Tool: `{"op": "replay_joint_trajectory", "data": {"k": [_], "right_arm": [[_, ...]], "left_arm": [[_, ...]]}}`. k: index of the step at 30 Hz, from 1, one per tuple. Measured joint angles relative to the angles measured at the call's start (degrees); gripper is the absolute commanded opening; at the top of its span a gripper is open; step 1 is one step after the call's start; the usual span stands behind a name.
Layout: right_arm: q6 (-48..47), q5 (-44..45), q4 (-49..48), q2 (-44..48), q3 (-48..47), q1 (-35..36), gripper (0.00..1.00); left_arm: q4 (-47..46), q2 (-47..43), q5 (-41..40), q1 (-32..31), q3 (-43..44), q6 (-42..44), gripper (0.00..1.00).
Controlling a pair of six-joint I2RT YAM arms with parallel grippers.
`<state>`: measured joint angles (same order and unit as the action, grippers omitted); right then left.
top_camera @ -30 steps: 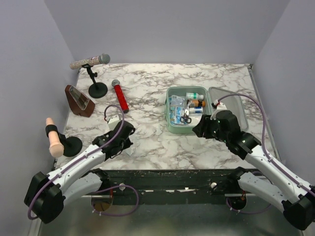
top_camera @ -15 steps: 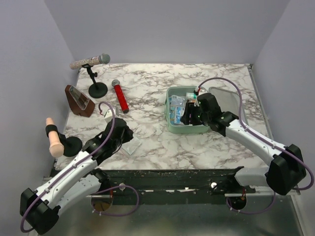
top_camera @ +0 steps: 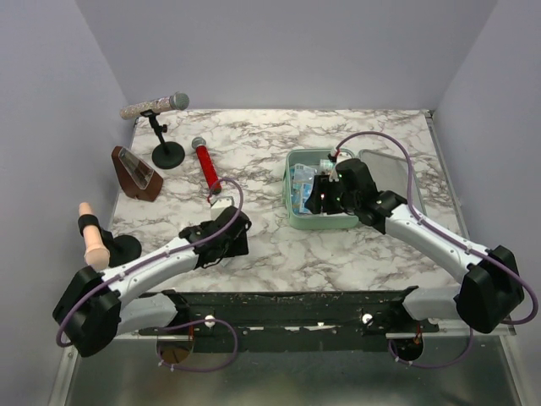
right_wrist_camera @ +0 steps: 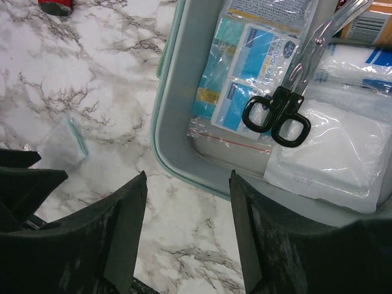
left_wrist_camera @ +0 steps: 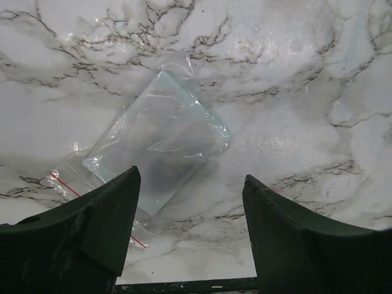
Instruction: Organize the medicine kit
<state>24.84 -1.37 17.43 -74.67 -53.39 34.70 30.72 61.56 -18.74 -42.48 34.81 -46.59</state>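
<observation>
1. The kit (top_camera: 308, 224) is located on the right half of the bench (top_camera: 279, 254), with its lid (top_camera: 385, 169) laid open to the right. Scissors (right_wrist_camera: 278, 116), wipe packets (right_wrist_camera: 245, 67) and a white pad (right_wrist_camera: 331, 147) are seen inside.
2. The right end effector (right_wrist_camera: 187, 184) is held above the kit's near-left wall. Its fingers are spread and nothing is between them.
3. The left end effector (left_wrist_camera: 191, 177) is held low over a clear bag (left_wrist_camera: 162, 138), which lies flat on the bench to the left of the kit and apart from it. The fingers are spread either side of the bag, and nothing is pinched.
4. The kit is judged to be a stiff, smooth plastic shell of modest weight. A hold is best taken on a straight run of the wall, one finger inside and one outside. The rounded corners are likely to slip.
5. The lid is judged to swing freely on its hinge. It is best pushed at its free edge.
6. The bag is judged thin, limp and slippery. A hold is best taken at a raised edge or at the red-lined seal, since a flat pinch may slide off.
</observation>
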Motion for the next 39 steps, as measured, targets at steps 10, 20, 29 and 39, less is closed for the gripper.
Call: {"op": "replay_joint_trajectory", "data": {"k": [10, 20, 29, 39], "right_arm": [[0.0, 0.0, 0.1, 4.4, 2.4, 0.1, 0.65], [-0.1, 0.0, 0.2, 6.2, 2.9, 0.1, 0.65], [-0.4, 0.0, 0.3, 7.6, 3.0, 0.1, 0.65], [-0.6, -0.1, 0.3, 3.5, 0.9, 0.1, 0.71]], "left_arm": [[-1.1, 14.6, -2.2, -4.5, 2.5, 2.4, 0.66], [-0.9, 17.5, -4.9, -4.9, 4.1, 2.5, 0.29], [-0.8, 17.2, -6.4, -4.9, 4.2, 2.6, 0.0], [-1.1, -0.7, -5.2, -5.0, 3.1, 2.2, 0.0]]}}
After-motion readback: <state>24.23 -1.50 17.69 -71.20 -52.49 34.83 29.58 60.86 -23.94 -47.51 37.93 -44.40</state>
